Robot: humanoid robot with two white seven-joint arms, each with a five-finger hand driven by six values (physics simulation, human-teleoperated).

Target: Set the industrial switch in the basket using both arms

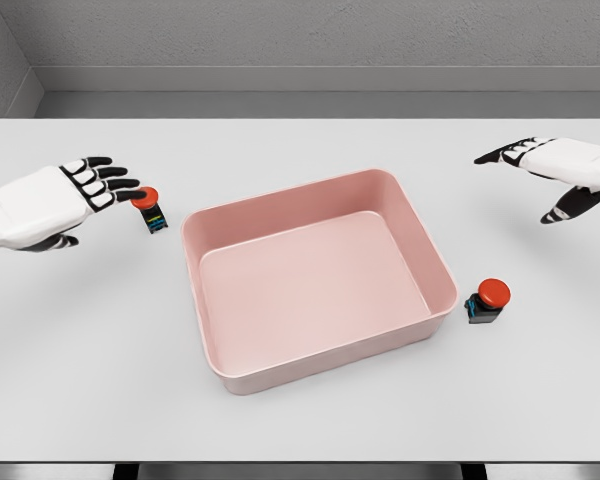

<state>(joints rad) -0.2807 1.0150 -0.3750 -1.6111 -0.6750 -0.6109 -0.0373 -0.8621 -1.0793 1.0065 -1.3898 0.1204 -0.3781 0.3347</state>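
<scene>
Two industrial switches with red buttons on dark bases stand on the white table. One switch is left of the pink basket; my left hand hovers open just left of it, fingertips almost at its red cap. The other switch stands right of the basket's near right corner. My right hand floats open at the far right, well above and behind that switch, fingers spread. The basket is a shallow rectangular tub, turned slightly, with nothing inside.
The white table ends at its front edge along the bottom of the view. A grey wall runs behind the table's far edge.
</scene>
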